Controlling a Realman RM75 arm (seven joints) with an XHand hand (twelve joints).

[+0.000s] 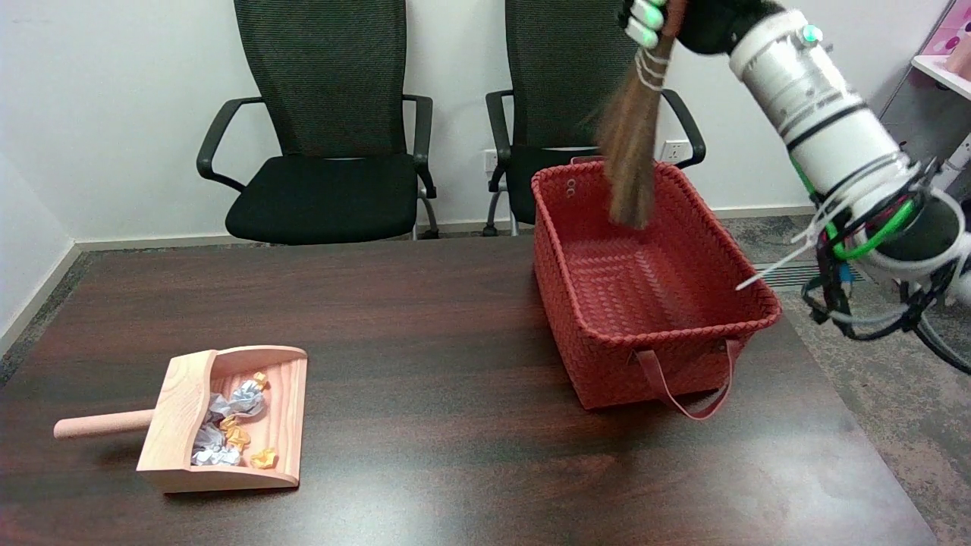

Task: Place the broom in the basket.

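Note:
My right hand (686, 19) is at the top edge of the head view, partly cut off, and grips the handle of a small brown broom (631, 148). The broom hangs bristles down, with white binding near the hand. Its bristle tips sit above the far part of the red woven basket (576, 303), at about rim height; whether they touch the inside I cannot tell. The basket stands on the right half of the dark wooden table (425, 341) and holds nothing else that I can see.
A wooden dustpan (227, 425) with crumpled paper scraps lies at the table's front left, handle pointing left. Two black office chairs (326, 152) stand behind the table. The basket's strap handle (686, 387) hangs over its near side.

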